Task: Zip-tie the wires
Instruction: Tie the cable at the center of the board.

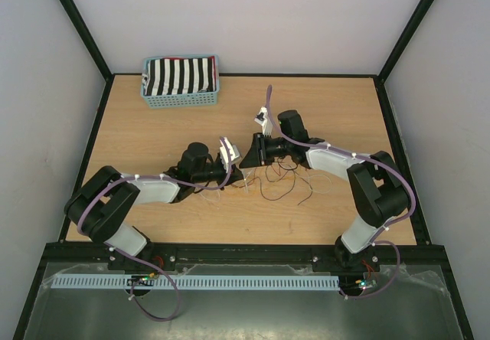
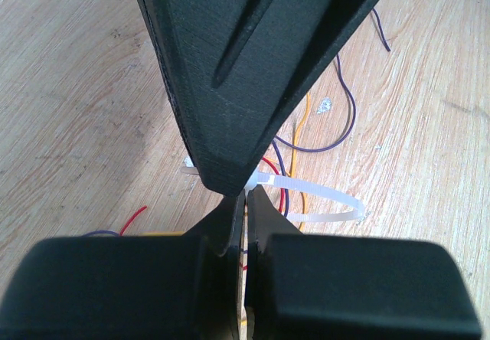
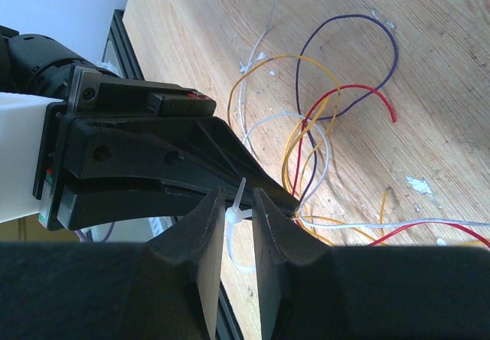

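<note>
Two robot arms meet nose to nose at the middle of a wooden counter point(image 1: 153, 141), working over a white zip tie point(image 2: 314, 193). The left pincer point(image 2: 245, 202) is pressed fully closed, its tips right at the tie's strap, though whether they actually nip it cannot be told. The right pincer point(image 3: 239, 202) stands narrowly parted, the tie's head and upright tail sitting in the gap between its fingers. The wires point(image 3: 318, 122), loose red, orange, purple and white strands, lie curled on the counter just to the right of the two pincers. Some red, purple and orange strands cross at the tie's flattened loop. At the far left of the counter sits a blue basket point(image 1: 181, 99) holding a black-and-white striped cloth point(image 1: 180, 76)
</note>
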You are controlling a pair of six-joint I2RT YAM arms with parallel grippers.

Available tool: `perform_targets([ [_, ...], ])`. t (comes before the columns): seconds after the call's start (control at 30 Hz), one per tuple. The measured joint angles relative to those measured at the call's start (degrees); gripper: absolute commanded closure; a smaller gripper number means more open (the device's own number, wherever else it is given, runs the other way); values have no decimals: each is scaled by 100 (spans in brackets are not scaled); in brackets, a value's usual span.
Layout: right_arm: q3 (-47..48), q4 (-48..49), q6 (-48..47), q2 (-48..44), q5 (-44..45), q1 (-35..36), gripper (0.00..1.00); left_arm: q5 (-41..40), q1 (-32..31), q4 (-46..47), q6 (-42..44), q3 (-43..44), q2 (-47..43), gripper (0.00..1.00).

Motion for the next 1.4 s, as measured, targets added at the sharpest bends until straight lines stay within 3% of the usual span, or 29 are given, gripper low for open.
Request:
perform_targets([
  [0.17, 0, 0, 2, 4, -42, 0, 70, 0, 0, 0, -4, 0, 0, 100],
  [0.57, 0, 81, 92, 55, -61, 0, 100, -2, 0, 2, -31, 2, 15, 100],
  [1.23, 553, 293, 238, 151, 376, 0, 100, -4, -79, 2, -85, 31, 96, 100],
  [1.27, 577, 289, 236, 155, 404, 0, 99, -4, -79, 2, -90, 33, 96, 100],
  [1.4, 636, 179, 118, 155, 538, 0, 73, -7, -76, 2, -107, 33, 96, 100],
])
